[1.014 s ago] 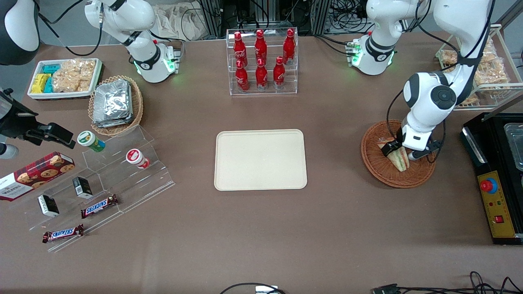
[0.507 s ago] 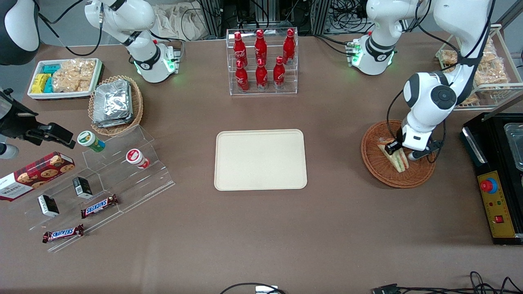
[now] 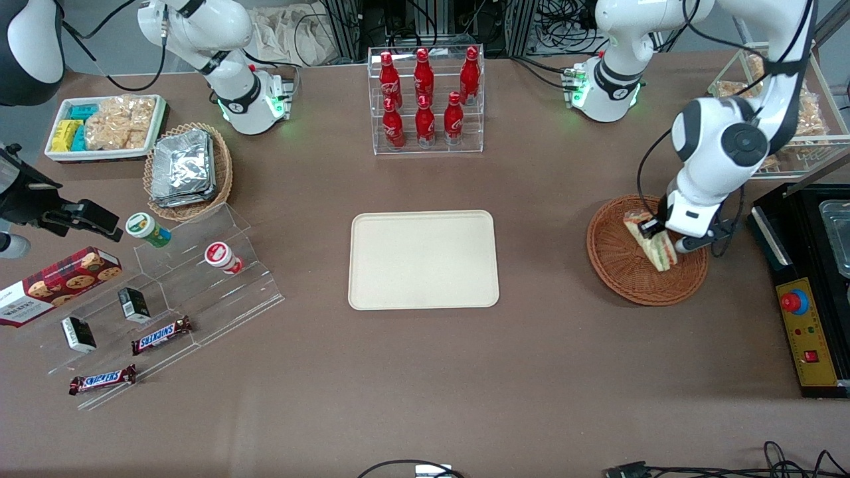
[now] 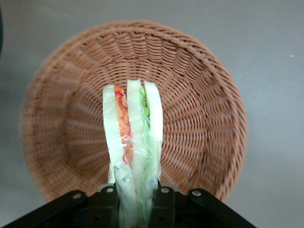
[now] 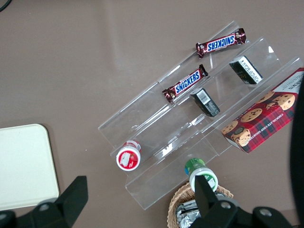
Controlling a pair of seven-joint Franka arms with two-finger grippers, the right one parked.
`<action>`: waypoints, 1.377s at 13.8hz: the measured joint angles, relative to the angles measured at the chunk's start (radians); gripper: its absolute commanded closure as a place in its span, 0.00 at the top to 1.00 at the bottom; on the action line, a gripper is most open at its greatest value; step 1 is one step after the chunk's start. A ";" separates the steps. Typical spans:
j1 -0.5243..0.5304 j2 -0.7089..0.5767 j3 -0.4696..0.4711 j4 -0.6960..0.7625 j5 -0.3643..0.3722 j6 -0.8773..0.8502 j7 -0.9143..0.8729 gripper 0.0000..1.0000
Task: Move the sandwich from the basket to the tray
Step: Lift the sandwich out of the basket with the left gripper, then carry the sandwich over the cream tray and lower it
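Note:
My left gripper (image 3: 654, 232) is shut on the sandwich (image 3: 649, 241), a wrapped wedge of pale bread with green, red and orange layers, and holds it lifted above the reddish-brown wicker basket (image 3: 617, 265). In the left wrist view the sandwich (image 4: 133, 142) stands on edge between my black fingers (image 4: 107, 204), with the basket (image 4: 199, 109) below it and nothing else in it. The cream-beige tray (image 3: 424, 259) lies flat at the table's middle, toward the parked arm's end from the basket, with nothing on it.
A clear rack of red cola bottles (image 3: 425, 99) stands farther from the front camera than the tray. A black appliance with a red button (image 3: 807, 292) sits beside the basket. A wire rack of snack bags (image 3: 790, 113) stands near the working arm's base.
My left gripper has risen with the sandwich in it, lifting it off the basket floor. The arm's wrist has moved straight up.

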 measured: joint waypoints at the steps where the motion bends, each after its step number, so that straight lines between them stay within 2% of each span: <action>1: -0.003 -0.043 -0.002 0.043 0.000 -0.105 0.025 0.06; 3: -0.016 -0.100 -0.004 0.193 -0.002 -0.357 0.074 0.06; 5: -0.038 -0.106 -0.008 0.393 -0.004 -0.587 0.116 0.06; 8: -0.060 -0.073 -0.051 0.633 -0.007 -0.803 0.189 0.11; 10: -0.063 -0.031 -0.132 0.749 -0.010 -0.882 0.198 0.11; 14: -0.068 0.081 -0.367 0.911 -0.022 -0.941 0.141 0.11; 19: -0.072 0.262 -0.648 1.089 -0.026 -0.939 -0.138 0.12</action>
